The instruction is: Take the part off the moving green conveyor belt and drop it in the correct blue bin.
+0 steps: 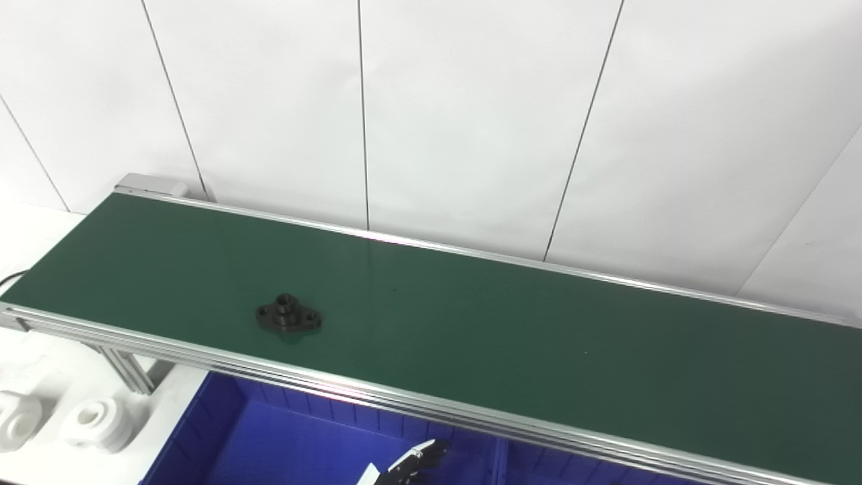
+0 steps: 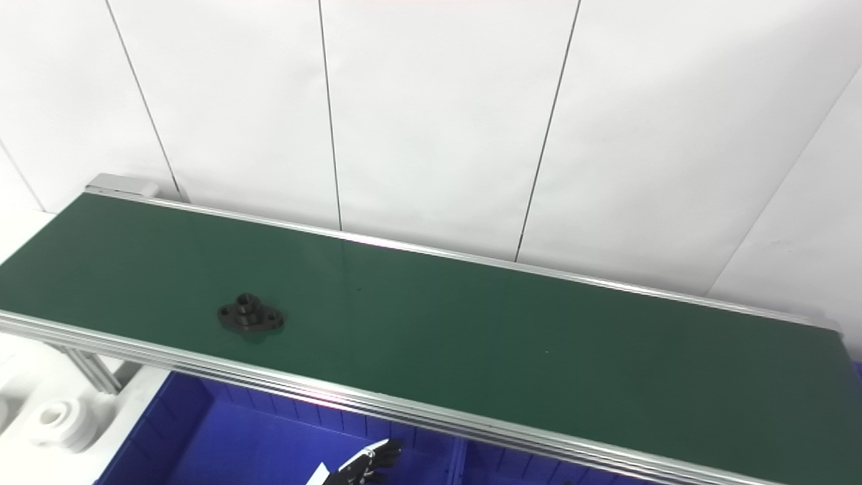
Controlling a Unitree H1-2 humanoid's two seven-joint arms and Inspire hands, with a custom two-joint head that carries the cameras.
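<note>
A black flanged part (image 1: pixel 288 315) lies flat on the green conveyor belt (image 1: pixel 505 337), toward its left end and near the front rail. Only the fingertips of my left hand (image 1: pixel 412 462) show at the bottom edge, over the blue bin (image 1: pixel 202 431) below the belt's front rail. Its fingers reach up and to the right, spread, with nothing between them. The hand is well to the right of the part and lower than the belt. My right hand is out of the picture.
A divider (image 1: pixel 498 465) splits the blue bin into compartments. Two white round parts (image 1: pixel 100 423) (image 1: pixel 17 416) rest on the white table at the left, beside the belt's support leg (image 1: pixel 128 369). A white panelled wall stands behind the belt.
</note>
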